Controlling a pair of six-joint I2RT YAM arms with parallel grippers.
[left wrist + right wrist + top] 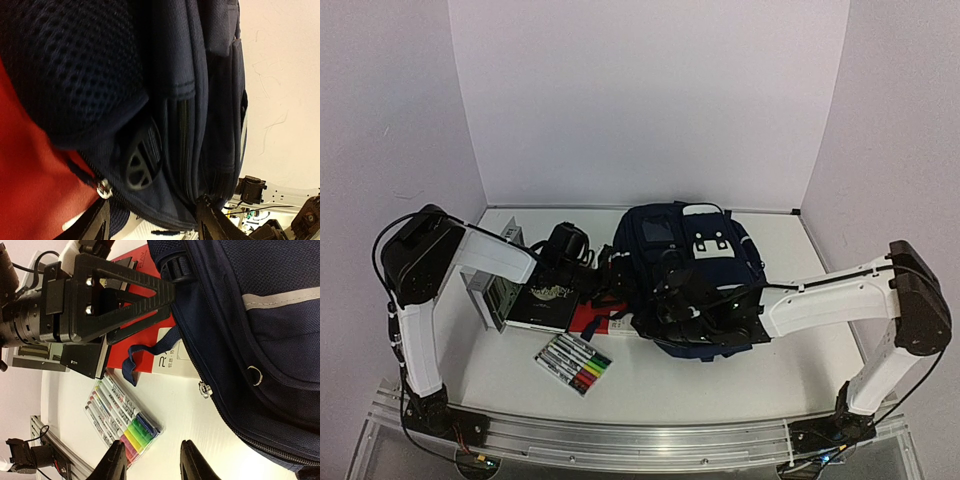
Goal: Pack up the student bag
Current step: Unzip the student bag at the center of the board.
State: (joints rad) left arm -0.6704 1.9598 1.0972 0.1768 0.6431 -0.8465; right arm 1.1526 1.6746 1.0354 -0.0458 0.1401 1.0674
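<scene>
- Left hand (pixel 152 207): fingers spread, with the zipped edge of the student bag (pixel 200 100) between them (close up, blurred). A red book (pixel 30 190) lies alongside.
- Right hand (pixel 152 445): spread and empty over the bench (pixel 190 410). The marker pack (pixel 125 420) is just beside it, the bag just ahead.

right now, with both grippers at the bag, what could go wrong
The left gripper sits at the student bag's side, right by a loose strap: closing could snag that instead of the fabric. The bag overlaps the red book, so tugging it could drag the book along.
</scene>
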